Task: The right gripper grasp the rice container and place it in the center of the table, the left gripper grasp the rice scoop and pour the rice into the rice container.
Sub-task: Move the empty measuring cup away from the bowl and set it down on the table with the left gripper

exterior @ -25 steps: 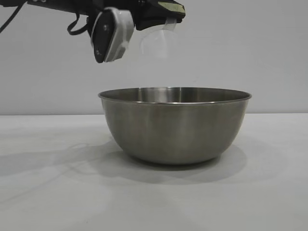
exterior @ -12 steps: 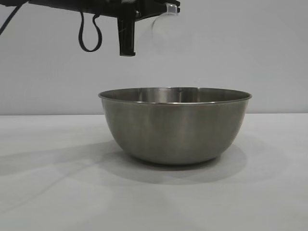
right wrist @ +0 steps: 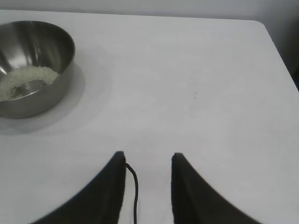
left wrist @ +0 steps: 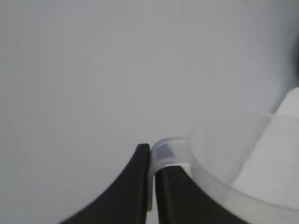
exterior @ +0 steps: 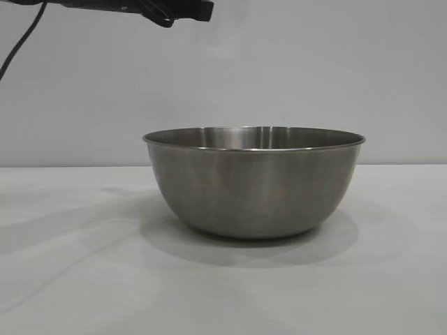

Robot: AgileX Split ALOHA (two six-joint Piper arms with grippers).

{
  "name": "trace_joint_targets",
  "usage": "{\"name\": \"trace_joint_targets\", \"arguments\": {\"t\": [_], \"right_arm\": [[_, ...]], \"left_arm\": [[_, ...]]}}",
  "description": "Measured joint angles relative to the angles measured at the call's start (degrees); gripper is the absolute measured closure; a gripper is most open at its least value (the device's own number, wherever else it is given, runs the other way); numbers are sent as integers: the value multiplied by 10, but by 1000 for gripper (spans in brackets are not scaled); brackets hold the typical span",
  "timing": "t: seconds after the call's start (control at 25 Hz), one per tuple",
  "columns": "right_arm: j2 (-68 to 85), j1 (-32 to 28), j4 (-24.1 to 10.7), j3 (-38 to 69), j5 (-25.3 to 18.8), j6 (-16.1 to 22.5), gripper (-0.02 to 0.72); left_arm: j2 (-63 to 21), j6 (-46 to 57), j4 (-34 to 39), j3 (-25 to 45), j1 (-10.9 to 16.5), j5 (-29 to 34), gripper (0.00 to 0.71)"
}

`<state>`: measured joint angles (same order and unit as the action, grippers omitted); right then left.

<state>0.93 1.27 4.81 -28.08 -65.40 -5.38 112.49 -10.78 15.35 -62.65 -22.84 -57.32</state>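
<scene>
On the white desk [exterior: 70, 279] stands the steel rice container [exterior: 254, 183], rice [right wrist: 21, 80] inside. The right tool [right wrist: 148, 161] hovers apart, empty. High above, the left tool [left wrist: 152, 154] pinches the rice scoop [left wrist: 233, 158] by its handle.

White table [exterior: 63, 279] bearing rice container [exterior: 254, 183]

left gripper [left wrist: 150, 154] risen toward the exterior view's top-left edge, rice scoop [left wrist: 243, 163] still faintly visible in that view
</scene>
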Motion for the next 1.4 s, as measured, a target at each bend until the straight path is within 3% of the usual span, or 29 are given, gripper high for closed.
{"name": "trace_joint_targets", "arguments": {"t": [0.2,0.48,0.96,1.4], "right_arm": [[0,0,0,0,0,0,453],[0,0,0,0,0,0,453],[0,0,0,0,0,0,453],[0,0,0,0,0,0,453]], "left_arm": [[0,47,-111,47,20,-23,710],[0,90,-162,154,72,-75,710],[28,85,-232,253,77,-78,710],[75,90,-233,275,77,-77,710]]}}
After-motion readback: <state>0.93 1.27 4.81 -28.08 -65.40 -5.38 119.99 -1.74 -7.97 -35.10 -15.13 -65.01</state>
